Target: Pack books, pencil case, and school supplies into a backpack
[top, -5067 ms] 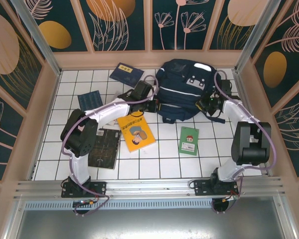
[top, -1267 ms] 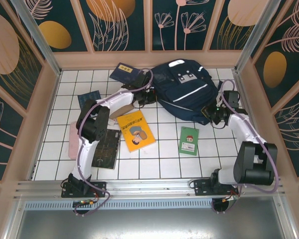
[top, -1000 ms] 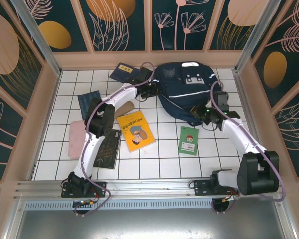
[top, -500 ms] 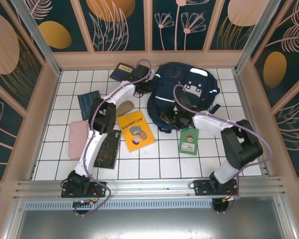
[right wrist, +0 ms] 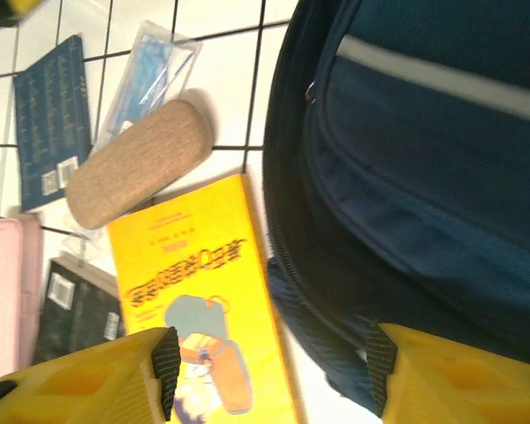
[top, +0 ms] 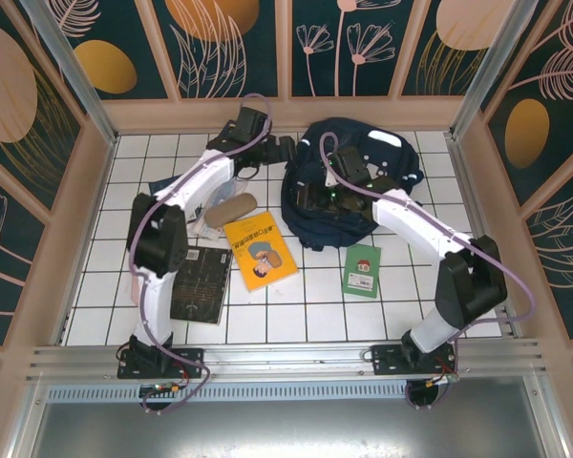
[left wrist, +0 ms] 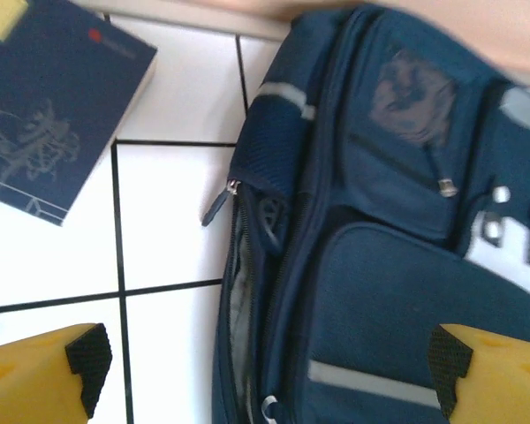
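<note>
Navy backpack (top: 349,186) lies slumped beneath your left gripper (left wrist: 267,358) and right gripper (right wrist: 274,358), both released and empty; its limp, half-parted zipper mouth could block the yellow book (right wrist: 194,291).

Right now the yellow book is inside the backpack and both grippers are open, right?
Not quite. The yellow book lies flat on the tiles beside the backpack, not inside it; the right wrist view shows this. The left gripper and right gripper are both open.
</note>
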You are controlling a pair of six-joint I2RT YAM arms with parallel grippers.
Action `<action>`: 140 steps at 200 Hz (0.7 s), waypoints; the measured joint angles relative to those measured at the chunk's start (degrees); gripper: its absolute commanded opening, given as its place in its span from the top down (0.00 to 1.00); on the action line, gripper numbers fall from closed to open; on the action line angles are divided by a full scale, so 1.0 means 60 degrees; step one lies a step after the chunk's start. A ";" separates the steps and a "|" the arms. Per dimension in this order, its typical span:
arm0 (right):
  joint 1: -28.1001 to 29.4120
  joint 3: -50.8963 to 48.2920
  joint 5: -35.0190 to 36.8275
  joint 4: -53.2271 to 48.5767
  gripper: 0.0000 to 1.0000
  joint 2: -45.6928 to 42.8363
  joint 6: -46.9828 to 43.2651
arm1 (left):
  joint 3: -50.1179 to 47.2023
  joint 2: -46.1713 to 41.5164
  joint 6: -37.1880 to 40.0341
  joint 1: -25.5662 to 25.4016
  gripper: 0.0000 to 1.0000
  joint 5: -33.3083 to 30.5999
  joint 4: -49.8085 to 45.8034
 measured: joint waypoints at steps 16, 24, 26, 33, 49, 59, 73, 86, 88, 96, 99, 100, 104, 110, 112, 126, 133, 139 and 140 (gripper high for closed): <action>-0.0004 -0.0007 0.0772 -0.0069 0.36 -0.0138 -0.0907 | -0.1107 -0.0871 -0.0313 0.0007 0.10 0.0033 0.0495; -0.0022 -0.0011 0.1122 -0.0069 0.36 -0.0120 -0.1311 | -0.1701 -0.1213 -0.0510 0.0007 0.12 0.0084 0.0765; -0.0036 -0.0011 0.1195 -0.0076 0.36 -0.0109 -0.1424 | -0.1891 -0.1304 -0.0554 0.0007 0.13 0.0102 0.0860; -0.0073 -0.0007 0.1410 -0.0098 0.36 -0.0036 -0.1745 | -0.2422 -0.1548 -0.0739 0.0007 0.15 0.0193 0.1056; -0.0204 0.0044 0.1883 -0.0168 0.34 0.0382 -0.2419 | -0.3683 -0.1912 -0.1224 0.0004 0.18 0.0444 0.1523; -0.0313 0.0066 0.2106 -0.0175 0.28 0.0783 -0.2714 | -0.4404 -0.2014 -0.1581 -0.0033 0.18 0.0612 0.1770; -0.0463 0.0058 0.2273 -0.0178 0.14 0.1304 -0.3082 | -0.5136 -0.2025 -0.1934 -0.0131 0.21 0.0747 0.1960; -0.0597 0.0022 0.2408 -0.0113 0.13 0.1639 -0.3286 | -0.5628 -0.2025 -0.2248 -0.0353 0.27 0.0841 0.2014; -0.0616 0.0007 0.2430 -0.0087 0.14 0.1679 -0.3340 | -0.5657 -0.2025 -0.2237 -0.0382 0.28 0.0852 0.2014; -0.0696 -0.0018 0.2521 -0.0040 0.18 0.1810 -0.3340 | -0.5752 -0.2000 -0.2390 -0.0583 0.33 0.0914 0.2058; -0.0739 -0.0029 0.2517 -0.0018 0.18 0.1858 -0.3351 | -0.5756 -0.1974 -0.2492 -0.0667 0.35 0.0933 0.2084; -0.0758 -0.0033 0.2517 -0.0007 0.19 0.1876 -0.3333 | -0.5756 -0.1963 -0.2481 -0.0699 0.35 0.0954 0.2095; -0.0823 -0.0047 0.2510 0.0036 0.19 0.1927 -0.3344 | -0.5756 -0.1934 -0.2565 -0.0790 0.36 0.0984 0.2178; -0.0914 -0.0062 0.2506 0.0069 0.19 0.1982 -0.3293 | -0.5745 -0.1880 -0.2612 -0.0922 0.37 0.1038 0.2317; -0.0965 -0.0069 0.2470 0.0080 0.19 0.2004 -0.3289 | -0.5737 -0.1851 -0.2667 -0.0969 0.38 0.1038 0.2371; -0.1242 -0.0113 0.2193 0.0142 0.20 0.2062 -0.3177 | -0.5603 -0.1603 -0.2794 -0.1246 0.47 0.1086 0.2557; -0.1348 -0.0157 0.2076 0.0182 0.20 0.2062 -0.3133 | -0.5479 -0.1432 -0.2856 -0.1319 0.52 0.1089 0.2597; -0.1424 -0.0208 0.2004 0.0229 0.20 0.2062 -0.3104 | -0.5333 -0.1246 -0.2889 -0.1351 0.55 0.1096 0.2605; -0.1432 -0.0211 0.2000 0.0233 0.20 0.2062 -0.3104 | -0.5293 -0.1198 -0.2845 -0.1355 0.55 0.1111 0.2601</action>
